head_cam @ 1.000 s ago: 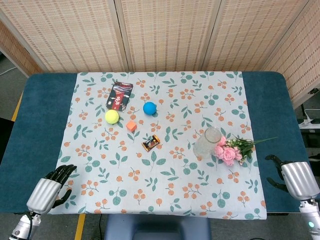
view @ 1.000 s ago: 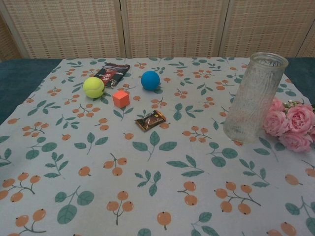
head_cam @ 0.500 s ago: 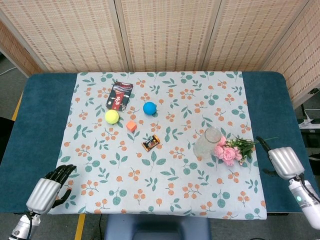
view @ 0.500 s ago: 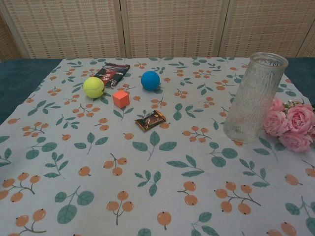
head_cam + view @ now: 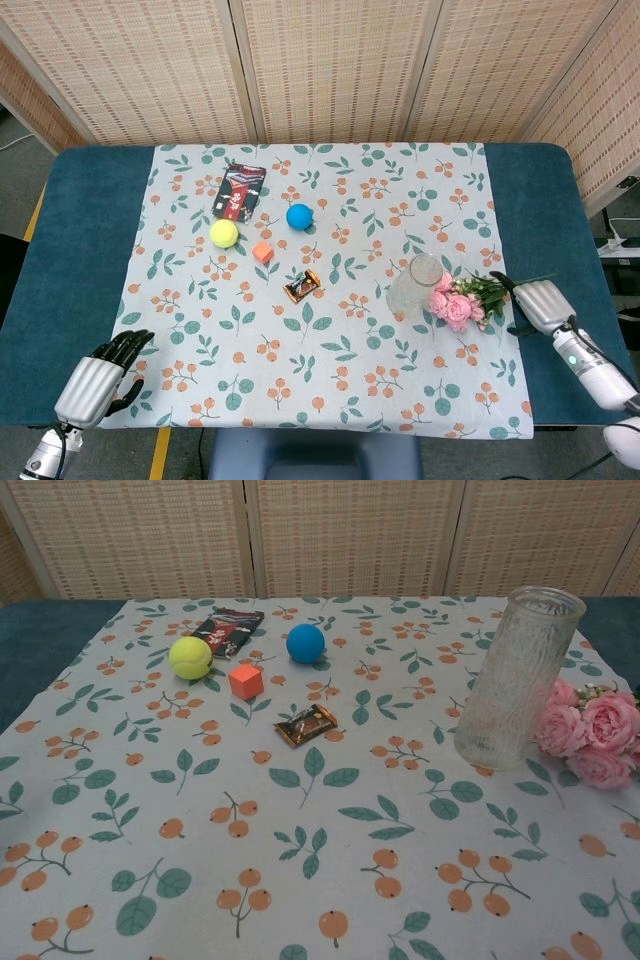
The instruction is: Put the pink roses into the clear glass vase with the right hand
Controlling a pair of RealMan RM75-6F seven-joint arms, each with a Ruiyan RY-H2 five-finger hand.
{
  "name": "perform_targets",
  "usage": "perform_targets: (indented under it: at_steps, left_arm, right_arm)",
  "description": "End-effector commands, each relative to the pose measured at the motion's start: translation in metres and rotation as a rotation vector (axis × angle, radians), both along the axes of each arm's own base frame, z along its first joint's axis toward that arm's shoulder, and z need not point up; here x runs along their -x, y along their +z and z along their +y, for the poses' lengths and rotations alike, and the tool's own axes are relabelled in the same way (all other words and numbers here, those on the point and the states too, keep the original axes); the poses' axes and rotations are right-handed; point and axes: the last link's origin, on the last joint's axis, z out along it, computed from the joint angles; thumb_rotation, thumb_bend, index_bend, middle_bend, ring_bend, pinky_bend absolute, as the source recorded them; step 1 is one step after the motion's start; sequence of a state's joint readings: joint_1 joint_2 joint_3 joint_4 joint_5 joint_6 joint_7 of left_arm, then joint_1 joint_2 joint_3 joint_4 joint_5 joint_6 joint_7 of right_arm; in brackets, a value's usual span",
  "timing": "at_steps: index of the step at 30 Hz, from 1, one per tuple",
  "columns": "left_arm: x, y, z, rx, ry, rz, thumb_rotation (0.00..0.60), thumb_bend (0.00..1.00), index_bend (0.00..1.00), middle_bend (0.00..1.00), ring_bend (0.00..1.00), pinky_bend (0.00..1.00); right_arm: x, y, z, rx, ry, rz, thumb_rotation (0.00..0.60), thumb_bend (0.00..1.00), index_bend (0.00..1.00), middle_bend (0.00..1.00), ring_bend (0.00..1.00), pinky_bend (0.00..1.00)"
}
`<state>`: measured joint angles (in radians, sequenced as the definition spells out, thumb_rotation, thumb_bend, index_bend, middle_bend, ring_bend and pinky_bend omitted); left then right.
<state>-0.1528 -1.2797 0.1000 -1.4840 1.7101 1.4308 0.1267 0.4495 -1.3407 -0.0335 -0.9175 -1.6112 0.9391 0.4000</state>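
Right robot hand (image 5: 538,305): at the right edge of the floral cloth (image 5: 330,380), back of the hand upward, dark fingers (image 5: 503,285) pointing toward the stem end of the pink roses (image 5: 462,299). Fingers lie at or just over the stems; contact cannot be told, nor whether the fingers are apart or together. Forearm runs back toward the lower right corner of the head view. Not seen in the chest view.

Pink roses: lying flat on the cloth, blooms just beside the base of the clear glass vase (image 5: 519,679), green stems pointing right toward the hand.

Clear glass vase: upright on the cloth, left of the roses, mouth open.

Left robot hand (image 5: 97,376): held above the near left corner of the counter (image 5: 70,230), over the blue cover beside the cloth edge, fingers curled inward, holding nothing.

Further items, well apart from the vase, toward the far left of the cloth: brown snack wrapper (image 5: 306,724); orange cube (image 5: 245,680); yellow tennis ball (image 5: 190,657); blue ball (image 5: 305,643); red-and-black packet (image 5: 228,630).
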Motion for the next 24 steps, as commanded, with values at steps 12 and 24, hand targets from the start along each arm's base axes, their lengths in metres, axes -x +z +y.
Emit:
perform_targets:
  at_steps: [12,24]
  left_arm:
    - [0.0,0.001,0.0,-0.005,-0.003,-0.003,0.6,0.38,0.1,0.13,0.15,0.36]
    - [0.0,0.001,0.0,-0.004,0.0,-0.004,0.6,0.38,0.1,0.13,0.15,0.36]
  right_arm:
    - [0.008,-0.034,-0.002,-0.036,0.067,-0.13,0.6,0.05,0.55,0.88,0.92,1.0]
    - [-0.024,-0.013,0.019,0.08,0.261,-0.309,0.6,0.38,0.91,0.89,0.93,1.0]
